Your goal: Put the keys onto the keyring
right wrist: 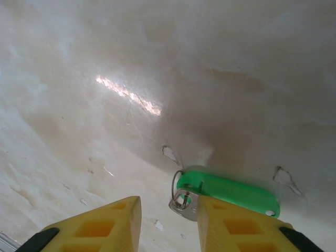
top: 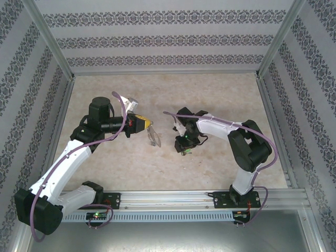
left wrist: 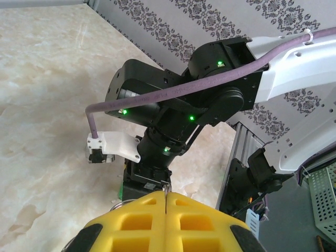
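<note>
1. The left tool [top: 150, 125] is clenched, its yellow fingers [left wrist: 136, 223] pressed flat together. It points sideways toward the other arm, over the left half of the tabletop [top: 226, 94].
2. The keyring [top: 153, 136], a grey loop, hangs from that tool's tip, pinched there, a little left of the tabletop's middle.
3. The right tool [top: 184, 146] points straight down just right of the middle, somewhat toward the near edge. It is released, with its yellow fingers [right wrist: 105, 228] standing apart.
4. The key [right wrist: 210, 190], silver with a green plastic tag, lies flat on the tabletop under that tool. Its metal head sits in the gap between the fingers, close against one and with clear space to the other. A thin wire ring passes through the head.
5. Keyring and key are apart, and bare tabletop lies between the two tools.
</note>
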Motion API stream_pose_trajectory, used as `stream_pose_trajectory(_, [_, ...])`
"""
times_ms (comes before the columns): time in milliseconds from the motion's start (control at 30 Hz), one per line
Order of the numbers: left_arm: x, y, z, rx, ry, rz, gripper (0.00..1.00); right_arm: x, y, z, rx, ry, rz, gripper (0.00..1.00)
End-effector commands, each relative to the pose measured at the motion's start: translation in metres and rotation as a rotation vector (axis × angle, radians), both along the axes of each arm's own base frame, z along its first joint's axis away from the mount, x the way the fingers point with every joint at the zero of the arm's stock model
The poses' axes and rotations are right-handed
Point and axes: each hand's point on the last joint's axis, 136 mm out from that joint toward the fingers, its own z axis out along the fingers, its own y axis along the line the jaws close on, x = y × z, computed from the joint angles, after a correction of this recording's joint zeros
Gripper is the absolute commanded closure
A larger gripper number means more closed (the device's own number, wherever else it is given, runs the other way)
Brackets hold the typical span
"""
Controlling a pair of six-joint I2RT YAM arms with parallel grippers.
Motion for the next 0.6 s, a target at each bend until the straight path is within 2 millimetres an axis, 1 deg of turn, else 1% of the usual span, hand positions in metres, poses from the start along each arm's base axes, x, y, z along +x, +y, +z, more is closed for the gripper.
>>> stream_pose_trajectory(0, [0.0036,0.0003,0.0209,-0.04,-0.064,-0.006,1.0,-0.0036,-0.0034,0.003,-0.012,-0.032,0.025,0.66])
stream_pose_trajectory(233, [0.0066,-0.0016,0.0238,-0.049,-0.063,-0.01,1.0,-0.0051,-0.006,0.0007,-0.021,-0.057,0.033,0.66])
stream_pose_trajectory(567, [0.0056,-0.0005,0.0253,-0.051,-0.059,-0.005,1.0,-0.0005,0.0008,-0.0041,-0.013,-0.061,0.043,0.73])
